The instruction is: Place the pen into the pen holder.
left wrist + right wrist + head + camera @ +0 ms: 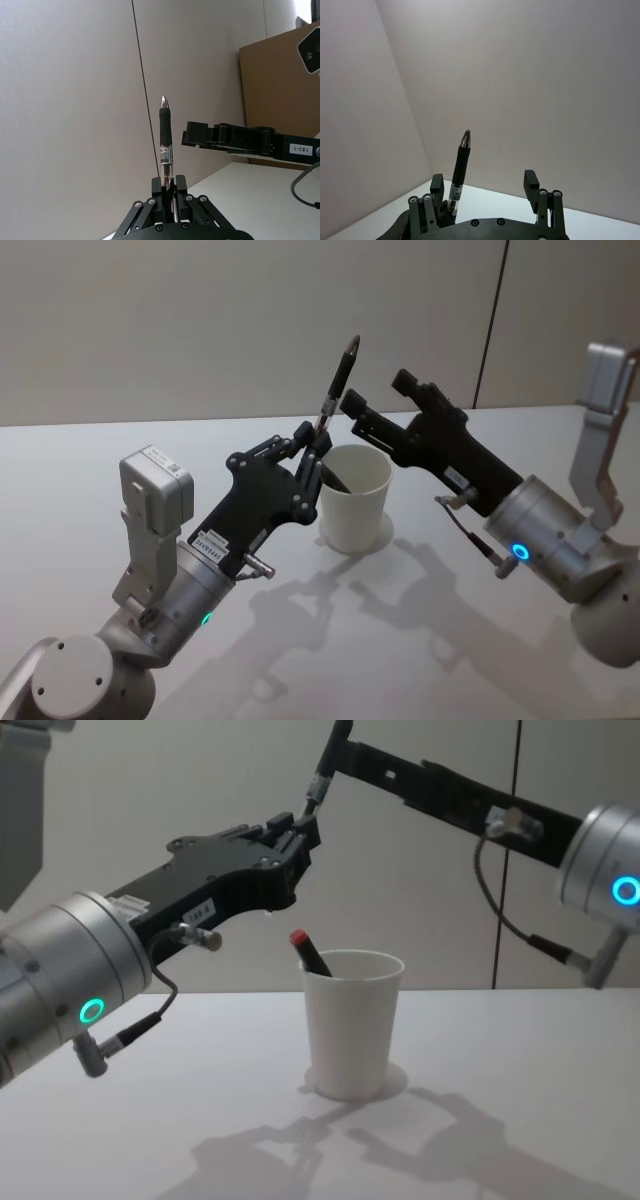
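Left gripper (314,447) pinches pen (338,385) above pen holder (354,497); right gripper (485,187) fingers spread, just beside.

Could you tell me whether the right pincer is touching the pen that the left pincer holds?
Apart. In the right wrist view the right pincer stands open, and the pen, clamped in the left pincer, rises between its fingers with bare space beside the far finger.

I stood in what looked like a bare test room or lab. A plain white bench (120,460) spread across the lower half of my head view, and flat grey wall panels (250,320) with one dark vertical seam (492,325) at upper right closed it off. Brown board (280,85) leaned at my left wrist view's right.
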Controlling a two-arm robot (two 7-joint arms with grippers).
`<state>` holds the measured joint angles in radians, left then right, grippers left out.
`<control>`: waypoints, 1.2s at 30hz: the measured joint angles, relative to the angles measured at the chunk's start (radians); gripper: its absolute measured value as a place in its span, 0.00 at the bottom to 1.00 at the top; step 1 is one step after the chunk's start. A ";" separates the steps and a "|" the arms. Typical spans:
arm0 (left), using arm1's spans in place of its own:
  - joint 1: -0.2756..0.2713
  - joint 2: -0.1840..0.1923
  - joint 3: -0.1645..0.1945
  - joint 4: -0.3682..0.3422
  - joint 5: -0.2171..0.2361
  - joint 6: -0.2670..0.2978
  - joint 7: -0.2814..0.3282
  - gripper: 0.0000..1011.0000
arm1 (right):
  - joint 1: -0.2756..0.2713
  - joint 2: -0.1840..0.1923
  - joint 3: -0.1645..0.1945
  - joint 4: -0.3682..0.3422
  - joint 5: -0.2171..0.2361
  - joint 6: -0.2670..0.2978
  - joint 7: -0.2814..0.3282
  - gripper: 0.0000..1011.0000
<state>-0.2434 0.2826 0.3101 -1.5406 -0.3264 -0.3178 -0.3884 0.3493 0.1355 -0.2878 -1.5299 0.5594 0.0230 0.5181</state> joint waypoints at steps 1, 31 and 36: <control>0.000 0.000 0.000 0.000 0.000 0.000 0.000 0.17 | 0.002 -0.001 -0.001 0.004 0.004 0.002 0.004 0.99; 0.000 0.000 0.000 0.000 0.000 0.000 0.000 0.17 | 0.112 -0.059 -0.019 0.129 0.119 0.048 0.091 0.65; 0.000 0.000 0.000 0.000 0.000 0.000 0.000 0.17 | 0.120 -0.063 -0.023 0.137 0.122 0.054 0.092 0.47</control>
<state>-0.2434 0.2826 0.3101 -1.5406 -0.3264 -0.3177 -0.3882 0.4697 0.0728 -0.3107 -1.3924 0.6815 0.0770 0.6103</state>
